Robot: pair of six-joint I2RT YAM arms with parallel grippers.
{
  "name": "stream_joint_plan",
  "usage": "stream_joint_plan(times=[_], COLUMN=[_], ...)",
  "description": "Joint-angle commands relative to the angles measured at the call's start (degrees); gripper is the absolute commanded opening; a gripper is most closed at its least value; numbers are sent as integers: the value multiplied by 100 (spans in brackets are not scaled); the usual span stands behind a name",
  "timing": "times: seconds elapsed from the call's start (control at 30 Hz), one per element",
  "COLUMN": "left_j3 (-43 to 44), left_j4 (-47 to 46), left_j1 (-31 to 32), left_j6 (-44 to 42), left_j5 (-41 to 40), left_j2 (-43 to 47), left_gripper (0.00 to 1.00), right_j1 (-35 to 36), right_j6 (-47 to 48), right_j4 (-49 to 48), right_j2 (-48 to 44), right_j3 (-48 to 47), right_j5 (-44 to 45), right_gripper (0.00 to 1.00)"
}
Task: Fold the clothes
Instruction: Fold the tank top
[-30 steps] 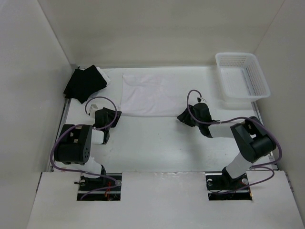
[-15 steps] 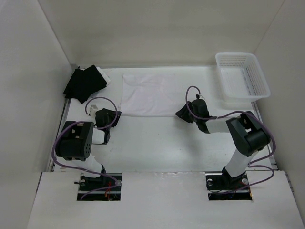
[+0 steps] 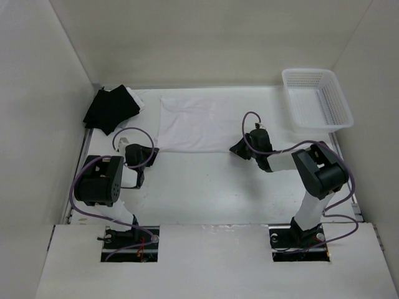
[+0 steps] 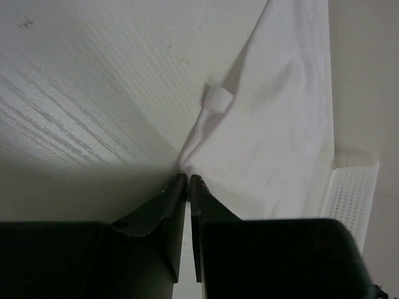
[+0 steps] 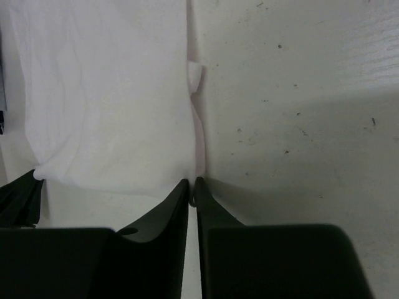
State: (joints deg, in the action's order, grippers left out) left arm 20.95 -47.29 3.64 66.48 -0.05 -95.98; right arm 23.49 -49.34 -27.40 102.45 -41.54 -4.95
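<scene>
Low over the pale worktop (image 3: 206, 187), at the cloth's near edge: left hand (image 4: 187, 177), pinched shut on the near left corner of the clothes (image 3: 196, 124), fingers nearly touching, fabric drawn up into a small peak at the tips. Just past that peak, a small white tab (image 4: 217, 99) at the hem. Level with it across the worktop: right hand (image 5: 192, 182), likewise closed on the near right corner, thin edge of the fabric running straight down to the fingertips. Beyond both hands, spread flat across the middle of the worktop: the rest of the clothes, white, roughly rectangular, faintly creased, apart from what lies on either side. Farther back in the left corner: black cloth pile (image 3: 109, 109) with a white piece sticking out from under it. At the far right, near the wall: white basket (image 3: 312, 131), upright.
</scene>
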Motion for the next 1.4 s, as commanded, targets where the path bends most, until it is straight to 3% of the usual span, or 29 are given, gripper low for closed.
stream_joint_plan(times=[0.0,0.17,0.3,0.4,0.57,0.7,0.83,1.0,1.2,1.37], left_j3=[-12,-82,-240,-101,829,1639,1755,1588,1534,2596], left_j4=[-237,-228,174,1506,4390,5501,5494,4871,3554,2804], left_j1=[-78,-114,-61,62,369,694,862,871,722,423], left_j6=[14,-3,-135,-380,-1127,-1541,-1515,-1471,-1445,-1410], left_j5=[41,67,102,164,-494,-961,-1014,-996,-1049,-1032], left_j2=[-43,307,1552,3264,6447,7321,7086,6024,3592,1156], left_gripper=[6,3,1,1,1,2,2,2,3,2], right_j1=[-112,-86,-24,134,643,1153,1312,760,-225,-806], right_j6=[-93,64,311,556,1075,1435,1708,1691,1358,1260], right_j4=[-389,-555,-434,170,2401,3809,4111,3532,2162,1922], right_j2=[90,-180,-1400,-2734,-5451,-6430,-6291,-5449,-2947,-564], right_j3=[-205,-136,443,804,596,-291,-715,-610,-889,-2540], right_j5=[-67,90,337,389,1038,1733,1911,1341,163,-427], right_gripper=[10,1,0,1,1,3,3,4,5,3])
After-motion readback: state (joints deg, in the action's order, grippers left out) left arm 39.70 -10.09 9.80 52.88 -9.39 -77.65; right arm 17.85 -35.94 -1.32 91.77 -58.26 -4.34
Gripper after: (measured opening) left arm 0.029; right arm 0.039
